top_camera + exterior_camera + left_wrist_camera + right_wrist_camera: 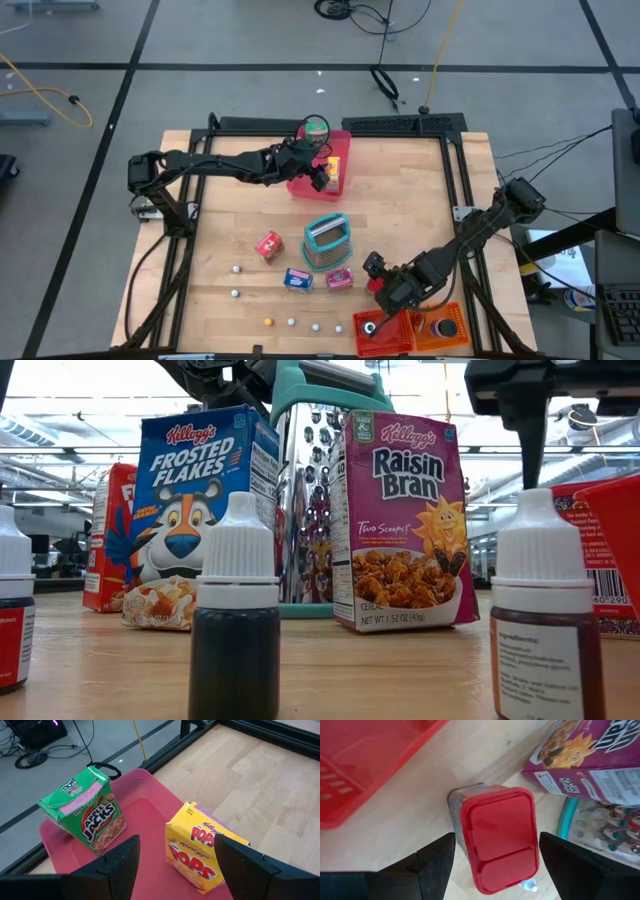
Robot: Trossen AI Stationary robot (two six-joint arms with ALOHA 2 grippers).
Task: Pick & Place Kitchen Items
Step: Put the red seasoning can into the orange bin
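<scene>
My right gripper (492, 865) hangs wide open over the red-lidded dark jar (497, 837), which stands right of the middle in the table's front part, just beside the red bin (365, 757) and the Raisin Bran box (590, 757). If I close off-centre, I could tip the jar or nudge the box. My left gripper (175, 865), open too, waits over the pink tray (140, 815) at the table's far edge.

Low view: the grater (305, 500) stood largely hidden behind the Frosted Flakes box (200, 510) and the Raisin Bran box (405, 520) — its handle cut off at the top edge. The red box (108, 535) was half covered; its label could not be read.
</scene>
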